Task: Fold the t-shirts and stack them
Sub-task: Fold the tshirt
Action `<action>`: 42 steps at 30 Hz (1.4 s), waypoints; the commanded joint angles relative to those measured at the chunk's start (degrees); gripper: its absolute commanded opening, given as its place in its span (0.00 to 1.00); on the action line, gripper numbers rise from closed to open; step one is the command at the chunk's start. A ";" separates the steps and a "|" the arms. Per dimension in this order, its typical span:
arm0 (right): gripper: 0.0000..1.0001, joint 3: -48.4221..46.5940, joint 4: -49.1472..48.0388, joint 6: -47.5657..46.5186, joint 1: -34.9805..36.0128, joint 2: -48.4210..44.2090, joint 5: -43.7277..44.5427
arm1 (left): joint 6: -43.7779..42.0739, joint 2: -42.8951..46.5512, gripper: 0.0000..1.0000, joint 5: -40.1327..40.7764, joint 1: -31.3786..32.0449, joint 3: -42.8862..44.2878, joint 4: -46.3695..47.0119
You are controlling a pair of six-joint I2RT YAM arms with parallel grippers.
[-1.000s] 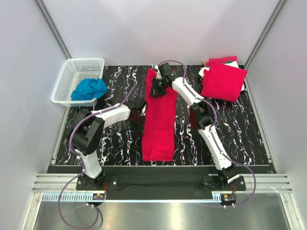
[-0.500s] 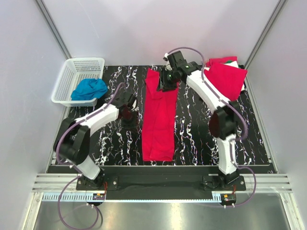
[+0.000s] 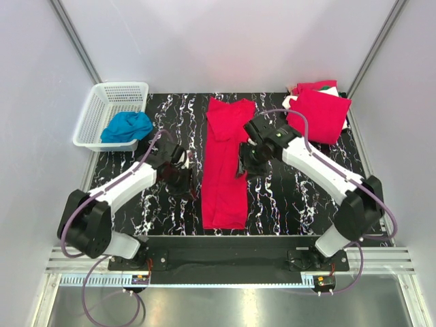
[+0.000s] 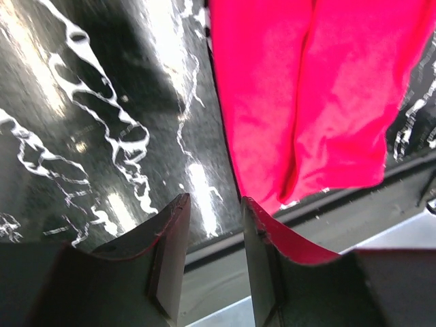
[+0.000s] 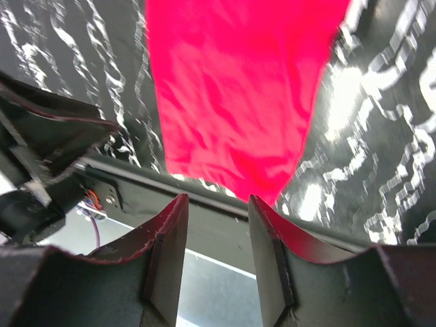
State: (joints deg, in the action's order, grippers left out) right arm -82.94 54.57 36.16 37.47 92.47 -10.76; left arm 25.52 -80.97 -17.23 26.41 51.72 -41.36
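The soft bright red cotton t-shirt (image 3: 225, 170) lies as a long narrow strip mid-tabletop (image 3: 293, 197). The left tool (image 3: 182, 178) and right tool (image 3: 246, 163) flank it, both partly open and empty. The lengthwise fold looks done; the next move likely calls for gripping one end and folding it across.

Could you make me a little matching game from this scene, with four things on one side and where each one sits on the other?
Things:
1. basket
2. blue cloth
3. long red shirt
4. red pile

Places:
a. stretched out in the middle
b. far left corner
c. far right corner
d. inside the basket

Pairs: 1-b, 2-d, 3-a, 4-c
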 commanded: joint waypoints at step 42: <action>0.49 -34.79 3.27 -16.12 -13.91 25.46 6.81 | 3.31 -14.37 0.45 -3.25 20.52 17.95 0.33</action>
State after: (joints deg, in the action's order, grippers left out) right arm -106.04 55.05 26.74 26.22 112.01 -5.08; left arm 30.24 -91.74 -21.67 44.86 61.87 -40.05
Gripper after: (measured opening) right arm 0.492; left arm 0.443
